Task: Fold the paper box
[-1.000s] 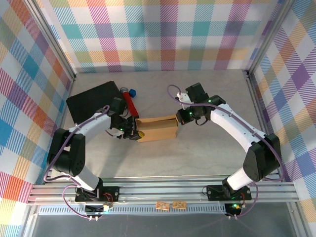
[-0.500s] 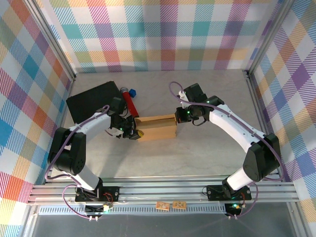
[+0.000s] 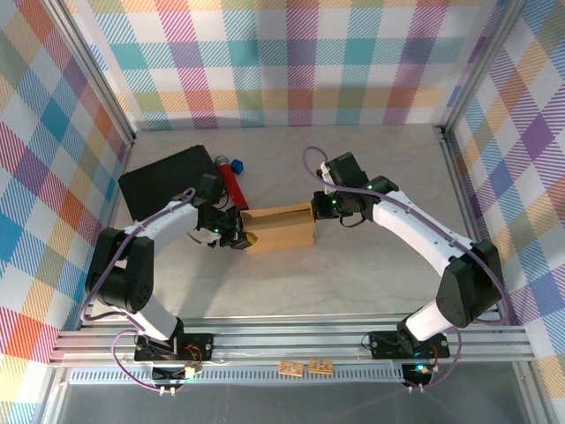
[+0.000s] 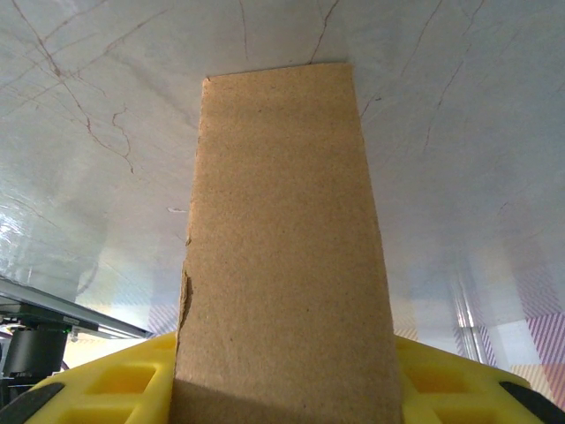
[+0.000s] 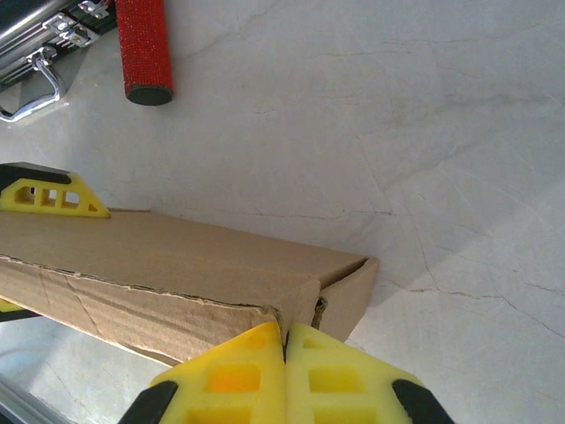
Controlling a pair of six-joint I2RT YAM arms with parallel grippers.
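paper box: plain brown corrugated cardboard paper box (image 3: 281, 228), shallow, held mid-frame above the pale marbled desk (image 3: 353, 274)
left pincer (image 3: 242, 238): clamped on the box's left end
right pincer (image 5: 284, 349): yellow fingers pressed together at the box's right-end corner

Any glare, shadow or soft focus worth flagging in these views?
Top external: evenly lit, sharp. Left wrist: paper box crowds the lens, dark along its bottom edge; sheen on the table at left. Right wrist: sharp, soft shadow beside the box's end.

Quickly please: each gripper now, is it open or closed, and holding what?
Left gripper: part open, holding one end of the cardboard box.
Right gripper: closed, jaws together at the box's other end.
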